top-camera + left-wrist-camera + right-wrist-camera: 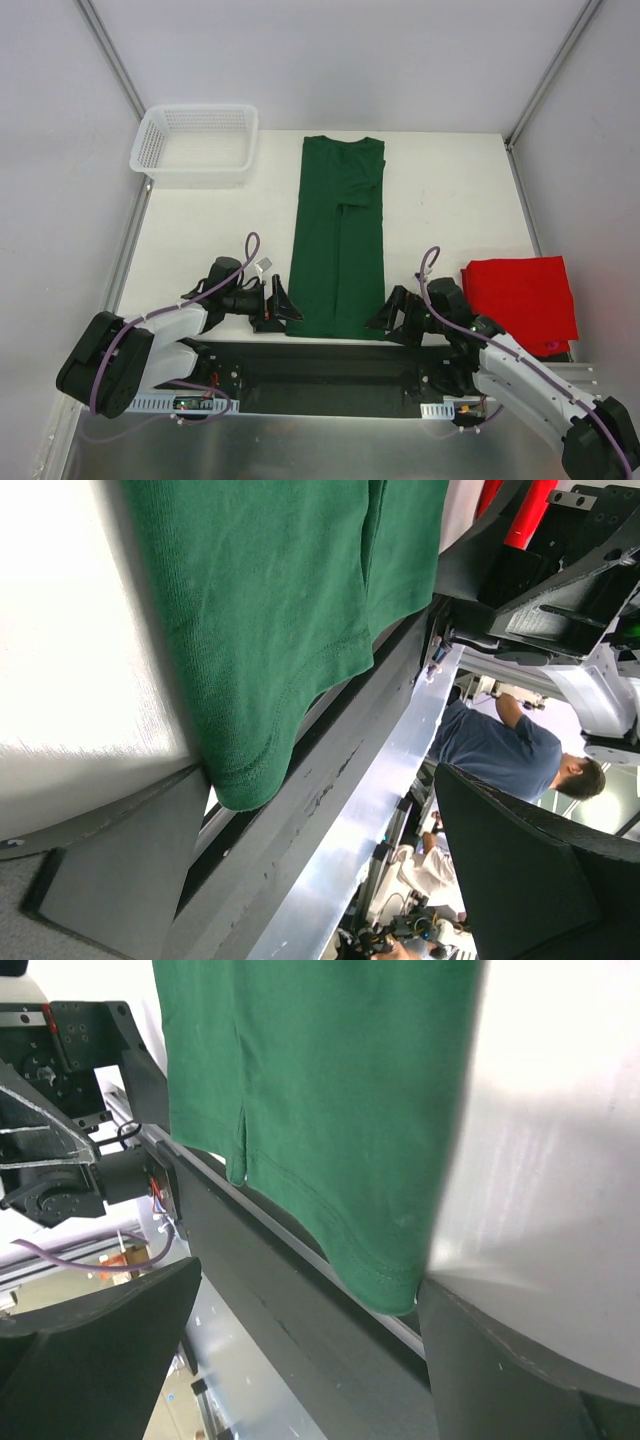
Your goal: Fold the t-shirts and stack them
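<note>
The dark green t-shirt (338, 235) lies flat mid-table, folded into a long narrow strip running from the back to the near edge. The red t-shirt (520, 300) lies folded at the right. My left gripper (280, 305) stands open at the green shirt's near left corner, low over the table edge. My right gripper (390, 315) stands open at its near right corner. In the left wrist view the hem corner (245, 775) hangs beside one finger (120, 865), ungripped. In the right wrist view the other hem corner (390, 1285) sits next to a finger (510, 1370).
A white mesh basket (195, 145) stands at the back left. The black base rail (320, 365) and a metal edge run just below the shirt's hem. Frame posts and white walls close in both sides.
</note>
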Controlling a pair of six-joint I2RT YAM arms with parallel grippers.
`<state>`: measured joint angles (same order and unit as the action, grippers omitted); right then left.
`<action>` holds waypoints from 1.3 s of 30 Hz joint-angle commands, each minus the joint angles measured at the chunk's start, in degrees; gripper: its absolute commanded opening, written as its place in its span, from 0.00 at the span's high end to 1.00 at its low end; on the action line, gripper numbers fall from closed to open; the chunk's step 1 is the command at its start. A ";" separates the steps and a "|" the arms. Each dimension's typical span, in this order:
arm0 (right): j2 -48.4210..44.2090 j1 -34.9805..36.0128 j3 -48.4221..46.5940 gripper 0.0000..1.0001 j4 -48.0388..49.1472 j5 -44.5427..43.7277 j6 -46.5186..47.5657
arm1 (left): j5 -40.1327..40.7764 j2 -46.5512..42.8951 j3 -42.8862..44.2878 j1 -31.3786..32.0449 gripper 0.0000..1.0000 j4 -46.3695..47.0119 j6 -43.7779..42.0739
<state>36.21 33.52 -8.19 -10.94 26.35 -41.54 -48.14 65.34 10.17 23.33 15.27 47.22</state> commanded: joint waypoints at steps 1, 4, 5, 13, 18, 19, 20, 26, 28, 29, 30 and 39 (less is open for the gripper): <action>6.15 0.14 3.53 0.04 -11.12 -4.73 5.32 | 4.20 1.19 0.37 0.66 0.01 -3.58 -1.96; 9.40 0.06 2.56 0.04 -10.24 -4.47 6.47 | 4.02 2.77 1.25 0.66 0.02 -3.67 -2.05; 9.93 0.14 2.47 0.03 -10.07 -4.38 6.64 | 3.84 3.21 1.43 0.66 0.05 -3.58 -1.96; 8.62 0.14 1.77 0.20 -12.70 -5.17 7.17 | 3.84 4.62 1.60 1.01 0.29 -3.58 -1.17; 8.44 0.14 0.89 0.28 -13.67 -5.43 7.61 | 4.11 5.67 1.86 1.28 0.36 -3.75 -1.34; 8.70 0.14 0.63 0.34 -13.58 -5.52 7.70 | 4.19 6.20 1.95 1.45 0.40 -3.93 -1.43; 8.88 0.14 0.45 0.39 -13.76 -5.61 8.05 | 4.11 6.55 2.13 1.45 0.44 -3.93 -1.43; 9.50 0.14 -0.16 0.57 -13.41 -6.22 8.75 | 4.63 6.55 2.48 1.98 0.59 -4.28 -1.61; 9.50 0.23 -0.60 0.50 -13.41 -7.01 9.46 | 4.63 6.47 2.48 2.07 0.56 -4.37 -1.61; 9.58 0.23 -0.95 0.49 -13.58 -7.27 9.63 | 4.81 6.38 2.48 2.07 0.55 -4.37 -1.61; 9.76 0.23 -1.65 0.49 -13.58 -7.54 10.24 | 4.72 6.12 2.48 2.07 0.55 -4.46 -1.69; 14.59 0.32 -4.64 0.48 -12.53 -10.35 12.36 | 5.16 4.89 2.48 2.16 0.53 -4.81 -1.96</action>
<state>48.29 33.80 -13.56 -17.19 26.15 -33.65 -46.24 70.98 12.38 24.84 12.95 47.11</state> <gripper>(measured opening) 0.522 0.467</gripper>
